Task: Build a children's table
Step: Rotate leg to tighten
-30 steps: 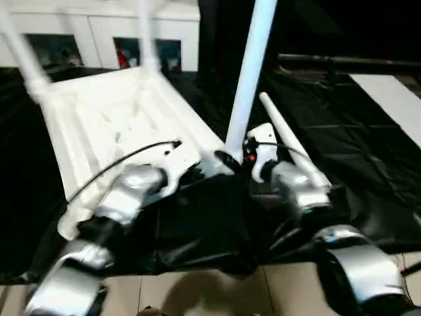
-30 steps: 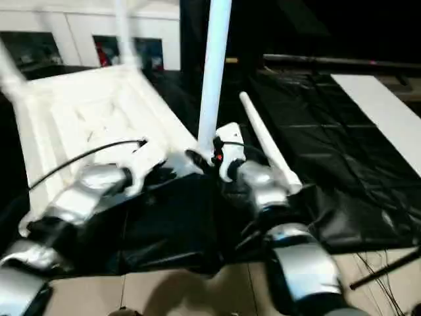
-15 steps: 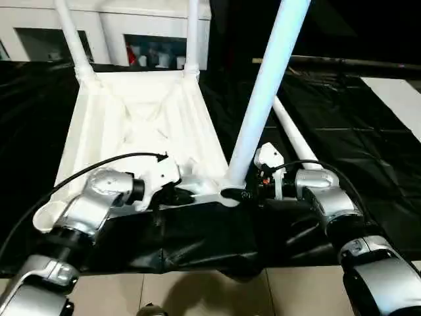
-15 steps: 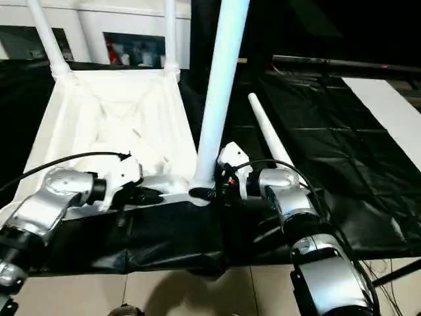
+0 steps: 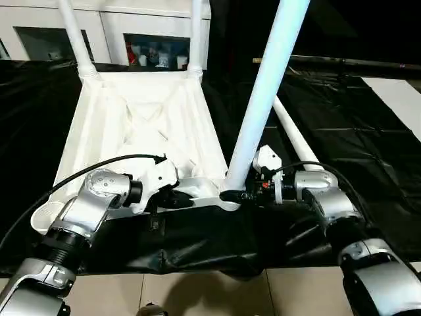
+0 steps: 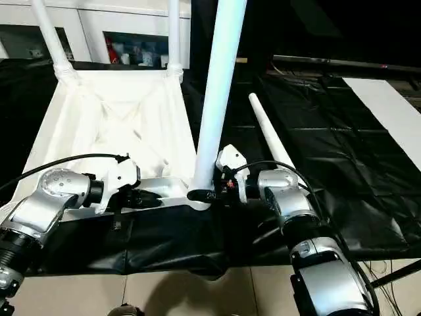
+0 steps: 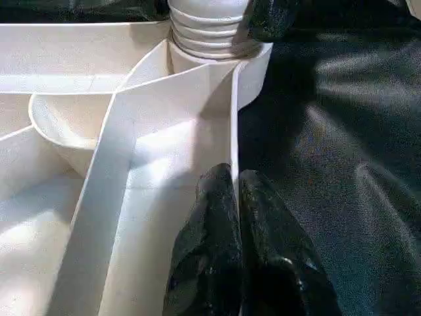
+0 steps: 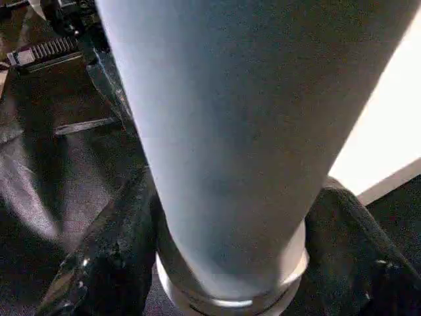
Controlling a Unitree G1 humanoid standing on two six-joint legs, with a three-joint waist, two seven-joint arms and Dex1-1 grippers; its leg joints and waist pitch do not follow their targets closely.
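Centre of frame — upright leg (image 5: 263, 99) seated in tabletop (image 5: 141, 125) corner socket, straddled at its base by right gripper (image 5: 238, 195), not visibly clamped; left gripper (image 5: 179, 199) clenched on the rim beside it.

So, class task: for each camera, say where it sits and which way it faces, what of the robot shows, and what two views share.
Head stereo pair: looks forward and down at the upturned tabletop, over both silver forearms.
Left wrist: looks along the shut left claw on the tabletop's edge wall.
Right wrist: looks along the right claw, whose fingers flank the near leg.
Shared: the left wrist and head views both show that leg's corner socket.
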